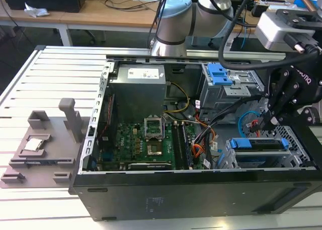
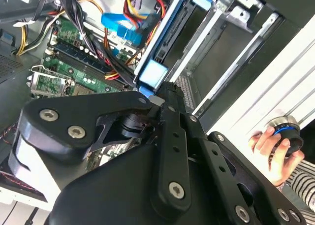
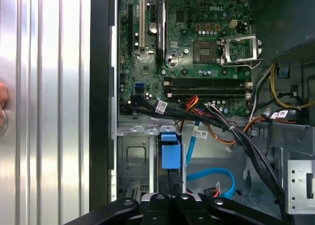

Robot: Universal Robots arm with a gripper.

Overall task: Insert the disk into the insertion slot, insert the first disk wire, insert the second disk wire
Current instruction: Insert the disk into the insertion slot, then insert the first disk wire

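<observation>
Seating of the disk point(image 1: 261, 145) looks done or nearly so: in the exterior view it stands on edge in the insertion slot point(image 1: 225, 162), at the four o'clock corner of the open computer case point(image 1: 151, 195). The hand point(image 1: 268, 123) hangs just above it, toward twelve o'clock; it is closed. A blue cable point(image 1: 245, 123) curls at the hand's nine o'clock, with its end hidden. By this judgement the wire steps are not yet done, and a wire calls for a fine pinch on its connector, squared to the disk's port.
</observation>
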